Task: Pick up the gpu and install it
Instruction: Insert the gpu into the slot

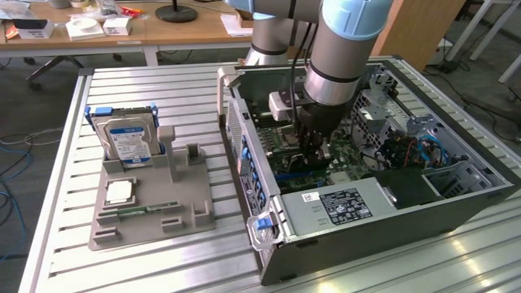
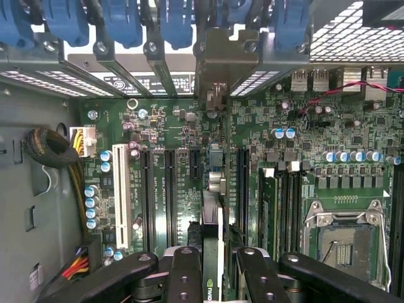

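Observation:
Inside the open computer case [image 1: 407, 229] my gripper [image 1: 313, 152] reaches down over the green motherboard [image 1: 281, 137]. In the wrist view the gripper [image 2: 214, 255] is shut on the gpu [image 2: 213, 189], a thin dark card seen edge-on between the two black fingers [image 2: 186, 265]. The card runs along a black expansion slot of the motherboard [image 2: 189, 120], and its pale bracket end [image 2: 214, 69] meets the rear slot wall of the case. Whether the card's edge sits in the slot is hidden by the card itself. In the exterior view the gpu [image 1: 305, 163] shows as a dark piece under the fingers.
A grey holder [image 1: 150, 207] on the slatted table carries a blue-labelled hard drive [image 1: 126, 143], a square chip [image 1: 119, 192] and a green memory stick [image 1: 146, 212]. Within the case are the power supply [image 1: 338, 204], drive cages [image 1: 407, 131], a white slot [image 2: 122, 196] and the CPU socket [image 2: 344, 243].

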Controlling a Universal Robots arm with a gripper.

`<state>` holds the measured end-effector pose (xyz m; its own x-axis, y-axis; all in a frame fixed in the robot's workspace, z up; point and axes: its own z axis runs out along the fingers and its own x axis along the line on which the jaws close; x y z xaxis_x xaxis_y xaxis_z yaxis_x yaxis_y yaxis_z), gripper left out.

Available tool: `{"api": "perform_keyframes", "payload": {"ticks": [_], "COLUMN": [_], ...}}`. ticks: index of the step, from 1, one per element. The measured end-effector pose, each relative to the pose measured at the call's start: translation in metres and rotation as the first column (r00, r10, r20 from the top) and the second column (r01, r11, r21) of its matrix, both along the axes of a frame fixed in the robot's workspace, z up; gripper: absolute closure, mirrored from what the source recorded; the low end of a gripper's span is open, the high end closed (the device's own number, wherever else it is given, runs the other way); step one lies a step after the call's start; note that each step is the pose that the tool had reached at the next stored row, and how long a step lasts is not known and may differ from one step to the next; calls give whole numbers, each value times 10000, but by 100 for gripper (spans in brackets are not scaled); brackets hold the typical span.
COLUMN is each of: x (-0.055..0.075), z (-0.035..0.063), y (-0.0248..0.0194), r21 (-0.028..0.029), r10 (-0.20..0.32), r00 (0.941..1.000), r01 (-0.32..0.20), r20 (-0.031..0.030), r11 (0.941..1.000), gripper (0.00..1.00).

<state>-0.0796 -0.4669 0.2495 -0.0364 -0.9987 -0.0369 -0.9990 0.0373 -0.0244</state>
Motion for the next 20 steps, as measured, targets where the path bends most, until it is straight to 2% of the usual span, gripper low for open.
{"api": "perform_keyframes", "payload": {"ticks": [5, 11, 14, 20], "x": [-1, -1, 0, -1], "z": [-31, -37, -22, 29], "y": [-1, 0, 2, 0], "r21": [-15, -5, 11, -2], "r10": [0, 0, 0, -1], "r00": [10000, 10000, 10000, 10000], "r01": [0, 0, 0, 1], "r20": [-6, -3, 3, -2], "r11": [10000, 10000, 10000, 10000], "gripper": [74, 74, 74, 74]}}
